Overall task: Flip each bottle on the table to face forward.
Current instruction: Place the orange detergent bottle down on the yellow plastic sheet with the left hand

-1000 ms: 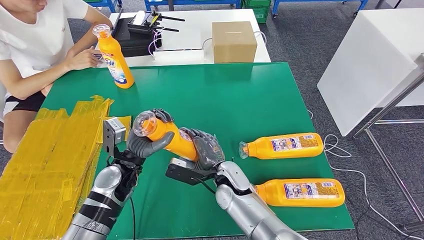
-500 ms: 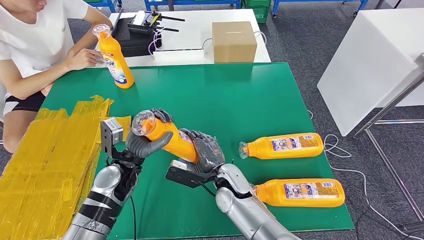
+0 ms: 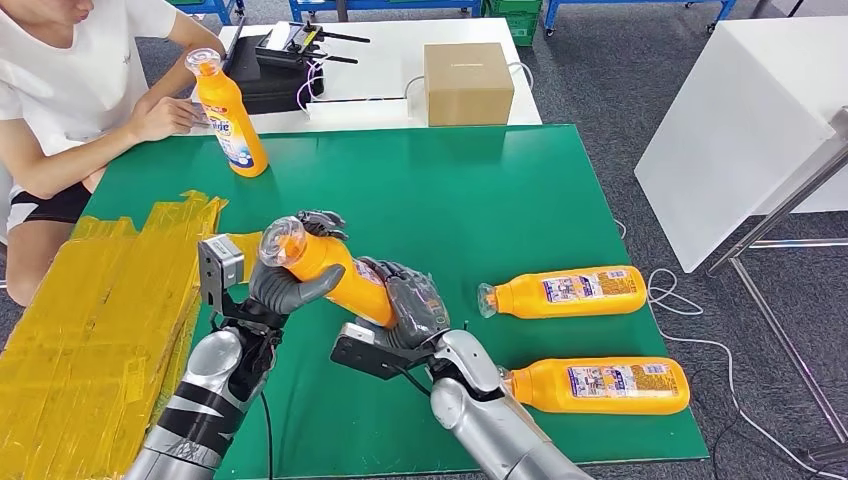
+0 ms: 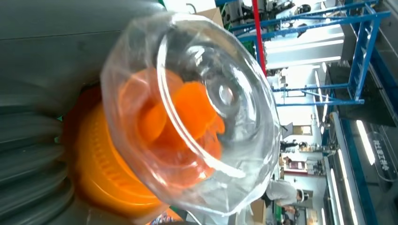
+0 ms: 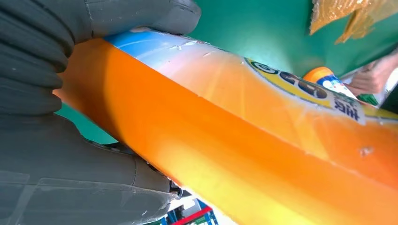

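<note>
Four bottles. Head view: both robot hands clamp one bottle (image 3: pixel 335 273) above the near-left desk (image 3: pixel 480 190), left robot hand (image 3: pixel 290 280) at the neck, right robot hand (image 3: pixel 412 300) on the base. Upright bottle (image 3: pixel 232 113) far left; two lying bottles (image 3: pixel 565 291) (image 3: pixel 600 386) near right. Left wrist view: clear cap (image 4: pixel 197 112) facing camera. Right wrist view: fingers (image 5: pixel 56 51) wrapped round the body. Step looks like mid-flip handover; next, one hand lets go and bottle gets stood label-forward.
</note>
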`<action>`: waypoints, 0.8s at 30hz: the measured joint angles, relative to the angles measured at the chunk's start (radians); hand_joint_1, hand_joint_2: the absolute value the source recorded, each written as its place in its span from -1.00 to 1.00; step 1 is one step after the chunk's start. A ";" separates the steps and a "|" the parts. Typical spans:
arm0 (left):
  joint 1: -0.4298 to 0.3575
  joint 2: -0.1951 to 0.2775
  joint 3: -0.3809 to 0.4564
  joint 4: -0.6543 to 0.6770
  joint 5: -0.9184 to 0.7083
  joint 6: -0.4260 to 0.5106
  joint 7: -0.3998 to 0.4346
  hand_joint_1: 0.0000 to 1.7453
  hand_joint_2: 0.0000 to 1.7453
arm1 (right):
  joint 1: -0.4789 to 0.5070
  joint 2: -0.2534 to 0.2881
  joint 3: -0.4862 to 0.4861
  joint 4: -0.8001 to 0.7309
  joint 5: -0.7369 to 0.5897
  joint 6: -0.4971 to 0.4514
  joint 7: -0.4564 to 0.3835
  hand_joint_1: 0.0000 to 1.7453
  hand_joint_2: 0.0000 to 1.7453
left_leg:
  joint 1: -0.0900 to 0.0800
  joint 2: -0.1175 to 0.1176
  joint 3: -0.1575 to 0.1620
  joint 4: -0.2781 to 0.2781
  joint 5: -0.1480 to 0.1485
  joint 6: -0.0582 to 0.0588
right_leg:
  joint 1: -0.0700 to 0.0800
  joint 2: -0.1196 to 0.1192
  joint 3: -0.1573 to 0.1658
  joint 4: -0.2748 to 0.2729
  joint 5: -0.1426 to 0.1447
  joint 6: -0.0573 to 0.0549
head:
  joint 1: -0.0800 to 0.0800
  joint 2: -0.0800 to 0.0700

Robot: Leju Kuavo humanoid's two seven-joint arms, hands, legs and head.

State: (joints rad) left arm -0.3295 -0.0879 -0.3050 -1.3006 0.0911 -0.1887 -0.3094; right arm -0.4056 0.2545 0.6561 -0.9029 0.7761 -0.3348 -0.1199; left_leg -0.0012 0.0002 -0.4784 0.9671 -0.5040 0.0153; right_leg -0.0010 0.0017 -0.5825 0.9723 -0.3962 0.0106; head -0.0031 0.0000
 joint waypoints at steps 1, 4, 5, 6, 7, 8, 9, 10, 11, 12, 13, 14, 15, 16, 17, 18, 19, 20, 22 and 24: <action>0.000 -0.001 0.000 0.000 -0.001 0.001 0.000 -1.00 1.00 | 0.004 0.000 0.000 -0.007 0.001 -0.003 0.000 1.00 1.00 | 0.000 0.000 0.000 0.000 0.000 0.000 | 0.000 0.000 0.000 0.000 0.000 0.000 | 0.000 0.000; 0.000 -0.001 0.001 0.000 -0.002 0.001 0.000 -1.00 1.00 | 0.009 -0.001 0.000 -0.027 0.003 -0.008 -0.001 1.00 1.00 | 0.000 0.000 0.000 0.000 0.000 0.000 | 0.000 0.000 0.000 0.000 0.000 0.000 | 0.000 0.000; 0.001 -0.001 0.001 0.000 -0.002 0.001 0.000 -1.00 1.00 | 0.010 -0.001 0.000 -0.032 0.003 -0.010 -0.002 1.00 1.00 | 0.000 0.000 0.000 0.000 0.000 0.000 | 0.000 0.000 0.000 0.000 0.000 0.000 | 0.000 0.000; 0.002 -0.001 0.000 0.000 -0.002 0.001 0.000 -1.00 1.00 | 0.010 -0.001 0.000 -0.037 0.003 -0.011 -0.003 1.00 1.00 | 0.000 0.000 0.000 0.000 0.000 0.000 | 0.000 0.000 0.000 0.000 0.000 0.000 | 0.000 0.000; 0.003 -0.001 0.000 0.000 -0.003 0.001 0.000 -1.00 1.00 | 0.009 -0.001 0.000 -0.042 0.003 -0.013 -0.004 1.00 1.00 | 0.000 0.000 0.000 0.000 0.000 0.000 | 0.000 0.000 0.000 0.000 0.000 0.000 | 0.000 0.000; 0.005 -0.002 0.000 0.000 -0.003 0.001 0.001 -1.00 1.00 | 0.009 -0.001 0.000 -0.046 0.003 -0.014 -0.006 1.00 1.00 | 0.000 0.000 0.000 0.000 0.000 0.000 | 0.000 0.000 0.000 0.000 0.000 0.000 | 0.000 0.000; 0.006 -0.003 0.000 0.000 -0.003 0.001 0.001 -1.00 1.00 | 0.009 -0.001 0.000 -0.049 0.003 -0.014 -0.006 1.00 1.00 | 0.000 0.000 0.000 0.000 0.000 0.000 | 0.000 0.000 0.000 0.000 0.000 0.000 | 0.000 0.000; 0.007 -0.004 0.000 0.000 -0.003 0.001 0.001 -1.00 1.00 | 0.010 -0.001 0.000 -0.051 0.004 -0.014 -0.007 1.00 1.00 | 0.000 0.000 0.000 0.000 0.000 0.000 | 0.000 0.000 0.000 0.000 0.000 0.000 | 0.000 0.000; 0.007 -0.004 0.000 0.000 -0.003 0.002 0.001 -1.00 1.00 | 0.010 -0.001 0.000 -0.052 0.004 -0.014 -0.007 1.00 1.00 | 0.000 0.000 0.000 0.000 0.000 0.000 | 0.000 0.000 0.000 0.000 0.000 0.000 | 0.000 0.000; 0.007 -0.004 0.001 0.000 -0.003 0.002 0.001 -1.00 1.00 | 0.010 -0.001 0.000 -0.053 0.004 -0.014 -0.007 1.00 1.00 | 0.000 0.000 0.000 0.000 0.000 0.000 | 0.000 0.000 0.000 0.000 0.000 0.000 | 0.000 0.000; 0.007 -0.004 0.001 0.000 -0.003 0.002 0.001 -1.00 1.00 | 0.010 -0.001 0.000 -0.054 0.004 -0.015 -0.007 1.00 1.00 | 0.000 0.000 0.000 0.000 0.000 0.000 | 0.000 0.000 0.000 0.000 0.000 0.000 | 0.000 0.000; 0.007 -0.004 0.001 0.000 -0.003 0.002 0.001 -1.00 1.00 | 0.010 -0.001 0.000 -0.055 0.004 -0.015 -0.007 1.00 1.00 | 0.000 0.000 0.000 0.000 0.000 0.000 | 0.000 0.000 0.000 0.000 0.000 0.000 | 0.000 0.000; 0.007 -0.004 0.001 0.000 -0.003 0.002 0.001 -1.00 1.00 | 0.010 -0.001 0.000 -0.056 0.004 -0.015 -0.007 1.00 1.00 | 0.000 0.000 0.000 0.000 0.000 0.000 | 0.000 0.000 0.000 0.000 0.000 0.000 | 0.000 0.000; 0.007 -0.004 0.001 0.000 -0.003 0.003 0.001 -1.00 1.00 | 0.010 -0.001 0.000 -0.057 0.004 -0.016 -0.007 1.00 1.00 | 0.000 0.000 0.000 0.000 0.000 0.000 | 0.000 0.000 0.000 0.000 0.000 0.000 | 0.000 0.000; 0.007 -0.004 0.001 0.000 -0.003 0.003 0.001 -1.00 1.00 | 0.010 -0.001 0.000 -0.058 0.004 -0.016 -0.007 1.00 1.00 | 0.000 0.000 0.000 0.000 0.000 0.000 | 0.000 0.000 0.000 0.000 0.000 0.000 | 0.000 0.000; 0.007 -0.004 0.001 0.000 -0.002 0.003 0.001 -1.00 1.00 | 0.010 -0.001 0.000 -0.058 0.004 -0.016 -0.007 1.00 1.00 | 0.000 0.000 0.000 0.000 0.000 0.000 | 0.000 0.000 0.000 0.000 0.000 0.000 | 0.000 0.000; 0.007 -0.004 0.001 0.000 -0.002 0.003 0.002 -1.00 1.00 | 0.010 -0.001 0.000 -0.058 0.004 -0.015 -0.007 1.00 1.00 | 0.000 0.000 0.000 0.000 0.000 0.000 | 0.000 0.000 0.000 0.000 0.000 0.000 | 0.000 0.000; 0.007 -0.004 0.001 0.000 -0.002 0.003 0.002 -1.00 1.00 | 0.010 -0.001 0.000 -0.058 0.004 -0.015 -0.007 1.00 1.00 | 0.000 0.000 0.000 0.000 0.000 0.000 | 0.000 0.000 0.000 0.000 0.000 0.000 | 0.000 0.000; 0.007 -0.004 0.001 0.000 0.000 0.003 0.004 -1.00 1.00 | 0.010 -0.001 0.000 -0.058 0.003 -0.015 -0.007 1.00 1.00 | 0.000 0.000 0.000 0.000 0.000 0.000 | 0.000 0.000 0.000 0.000 0.000 0.000 | 0.000 0.000; 0.007 -0.004 0.001 0.000 0.001 0.003 0.005 -1.00 1.00 | 0.010 -0.001 0.000 -0.058 0.000 -0.014 -0.007 1.00 1.00 | 0.000 0.000 0.000 0.000 0.000 0.000 | 0.000 0.000 0.000 0.000 0.000 0.000 | 0.000 0.000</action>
State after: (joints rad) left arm -0.3228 -0.0919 -0.3040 -1.3007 0.0921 -0.1859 -0.3042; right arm -0.3960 0.2533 0.6566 -0.9609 0.7762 -0.3492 -0.1266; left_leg -0.0012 0.0002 -0.4784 0.9671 -0.5040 0.0153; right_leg -0.0010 0.0017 -0.5825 0.9723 -0.3962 0.0106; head -0.0031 0.0000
